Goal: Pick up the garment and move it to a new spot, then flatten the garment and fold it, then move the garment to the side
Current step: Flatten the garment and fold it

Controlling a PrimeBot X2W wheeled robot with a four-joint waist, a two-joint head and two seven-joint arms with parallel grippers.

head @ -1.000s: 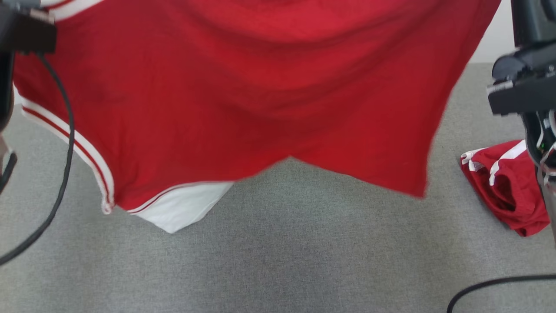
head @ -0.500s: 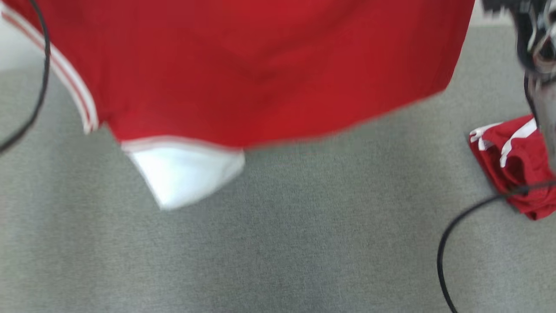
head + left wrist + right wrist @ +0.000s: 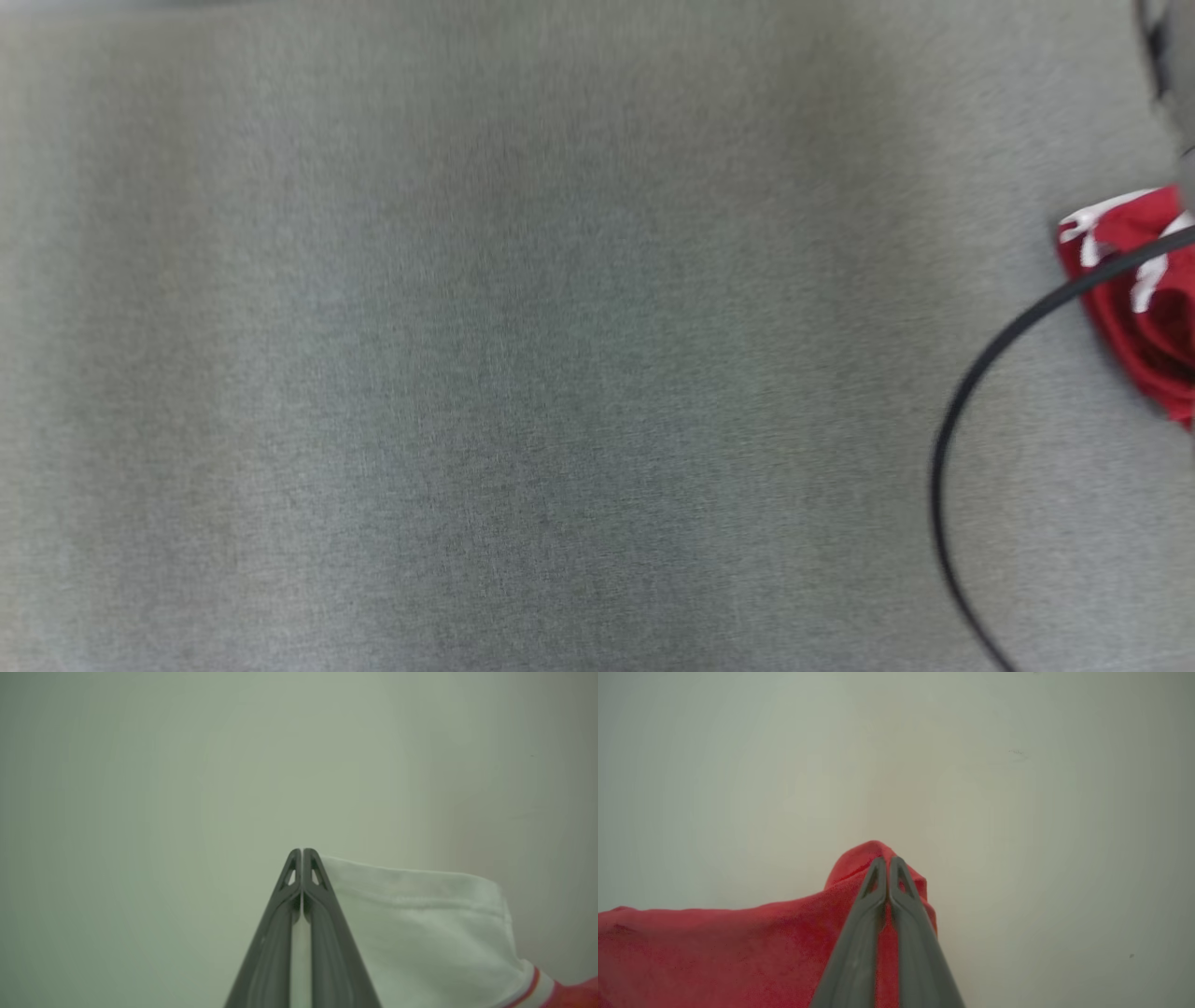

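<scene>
while the left hand [image 3: 302, 851] clamps a white edge of the garment [image 3: 420, 924], the right hand [image 3: 887, 859] clamps its red cloth.

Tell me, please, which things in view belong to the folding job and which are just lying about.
Job in hand:
red and white garment, gripped at two points
left gripper, shut on its white part
right gripper, shut on its red cloth

Lying about:
bunched red and white cloth, at the head view's right edge
black cable, crossing over that cloth
</scene>
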